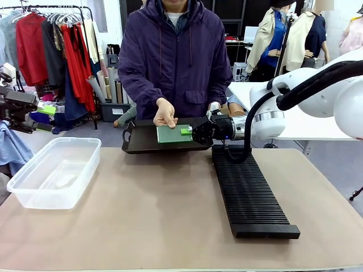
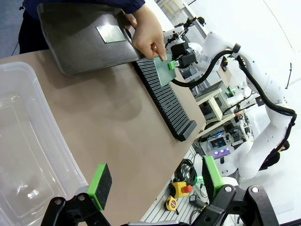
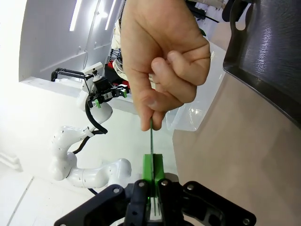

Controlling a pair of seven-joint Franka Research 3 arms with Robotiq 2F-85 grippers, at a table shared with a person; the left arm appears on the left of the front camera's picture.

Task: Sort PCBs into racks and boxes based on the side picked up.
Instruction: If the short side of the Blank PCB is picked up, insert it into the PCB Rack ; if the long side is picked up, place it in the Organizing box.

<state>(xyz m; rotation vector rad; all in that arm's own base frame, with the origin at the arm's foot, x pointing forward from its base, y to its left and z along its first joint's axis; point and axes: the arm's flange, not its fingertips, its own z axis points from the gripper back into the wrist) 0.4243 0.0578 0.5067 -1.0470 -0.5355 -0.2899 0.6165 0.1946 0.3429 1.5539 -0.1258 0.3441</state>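
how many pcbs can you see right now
2. One PCB is gripped between the person's hand and the right pincer. The other PCB lies flat in the dark tray. More could be hidden under the hand.

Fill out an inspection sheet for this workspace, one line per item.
Surface: tan table.
Job's things: two PCBs, one pinched between the person's hand and the right gripper, one lying in the dark tray; black rack to the right; clear tub to the left, empty.
Clutter: dark tray at the far edge.
Grippers: right gripper shut on the PCB; left gripper open, holding nothing.
Cables: black hose running along the right arm.
Surroundings: clothes rail behind the person.
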